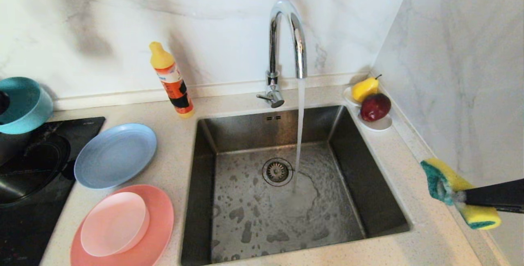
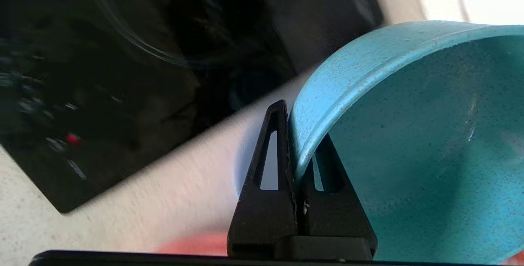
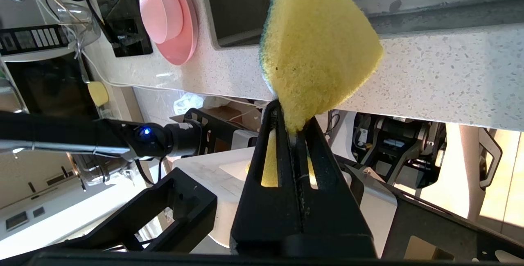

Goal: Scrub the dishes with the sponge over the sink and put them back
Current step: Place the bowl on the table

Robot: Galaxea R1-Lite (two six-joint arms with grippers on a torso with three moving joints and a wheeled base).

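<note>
Left gripper (image 2: pixel 301 143): 2 fingers clamped on the rim of the teal bowl (image 2: pixel 409 143), held tilted above the black cooktop (image 1: pixel 28 176). Right gripper (image 3: pixel 292 125): fingers pinched on the sponge (image 1: pixel 458 192), slanting down over the counter (image 1: pixel 425 233) right of the sink (image 1: pixel 274 184).

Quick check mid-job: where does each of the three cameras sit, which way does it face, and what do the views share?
Head: high, looking down at sink; right gripper enters holding sponge.
Left wrist: behind left gripper, jaws pinching teal bowl rim above cooktop.
Right wrist: behind the right gripper, jaws clamping the sponge, facing counter edge.
Shared: the bowl in head and left wrist; the sponge and pink plates in head and right wrist.
</note>
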